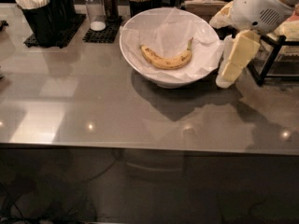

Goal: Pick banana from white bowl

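A curved yellow banana (167, 59) with brown speckles lies in the middle of the large white bowl (140, 64), on crumpled white paper, its greenish stem pointing up to the right. The bowl stands on the grey countertop at centre back. My gripper (229, 74), with pale yellow blocky fingers, hangs from the white arm at the upper right. It is just right of the bowl's rim, beside the paper's edge, with the tips well above the counter. It holds nothing.
Black holders with white utensils (39, 13) stand at the back left. Salt and pepper shakers (98, 8) sit on a black mat left of the bowl. A black wire rack (275, 55) stands at the far right. The counter's front edge (140, 146) runs across the lower middle.
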{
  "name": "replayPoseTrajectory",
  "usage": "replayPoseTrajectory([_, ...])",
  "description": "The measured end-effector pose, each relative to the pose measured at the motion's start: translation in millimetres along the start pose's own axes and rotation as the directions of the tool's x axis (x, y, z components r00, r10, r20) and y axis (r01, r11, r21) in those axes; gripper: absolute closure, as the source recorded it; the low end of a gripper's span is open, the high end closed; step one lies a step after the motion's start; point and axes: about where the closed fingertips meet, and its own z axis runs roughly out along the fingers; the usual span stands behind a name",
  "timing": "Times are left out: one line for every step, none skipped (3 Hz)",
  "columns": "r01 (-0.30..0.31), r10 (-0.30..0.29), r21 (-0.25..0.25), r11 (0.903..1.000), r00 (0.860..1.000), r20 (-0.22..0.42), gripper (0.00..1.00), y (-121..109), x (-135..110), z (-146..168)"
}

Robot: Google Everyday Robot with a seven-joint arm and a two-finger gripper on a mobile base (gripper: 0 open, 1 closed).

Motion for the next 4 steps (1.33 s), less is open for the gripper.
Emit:
replayPoseTrajectory([0.043,-0.039,-0.070,0.9966,0.997,0.061,0.00,-32.0,-30.1,31.8])
replayPoseTrajectory([0.045,-0.041,-0.052,0.9976,0.996,0.073,0.00,-39.7,-34.5,33.6])
replayPoseTrajectory([0.014,-0.010,-0.036,0.9993,0.994,0.104,0.00,-55.4,-25.8,44.8])
replayPoseTrajectory([0.049,-0.041,-0.069,0.9965,0.992,0.118,0.00,-83.6,-30.6,74.1])
